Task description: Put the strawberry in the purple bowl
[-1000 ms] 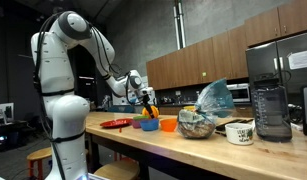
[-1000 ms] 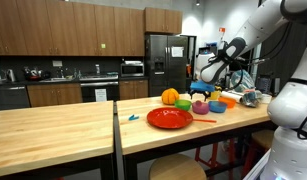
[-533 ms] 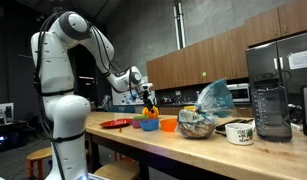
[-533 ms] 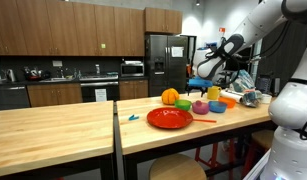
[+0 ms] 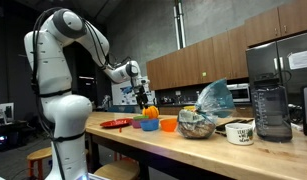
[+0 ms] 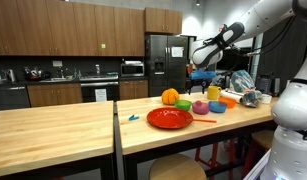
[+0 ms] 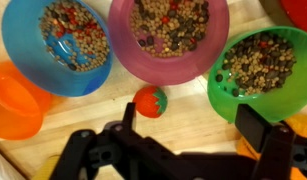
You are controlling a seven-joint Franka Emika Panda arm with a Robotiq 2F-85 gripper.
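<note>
The strawberry is a small red piece with a green top. It lies on the wooden counter just below the purple bowl, which shows pinkish-purple in the wrist view and holds mixed beans. The bowl also shows in an exterior view. My gripper is open and empty above the counter, with the strawberry near its left finger. It hangs above the bowls in both exterior views. The strawberry does not show in either exterior view.
A blue bowl, a green bowl and an orange bowl crowd round the strawberry. A red plate and an orange fruit stand nearby. A bag, a mug and a water bottle stand further along the counter.
The arm has lifted the gripper up and away from the bowls. The bowls have not moved.
</note>
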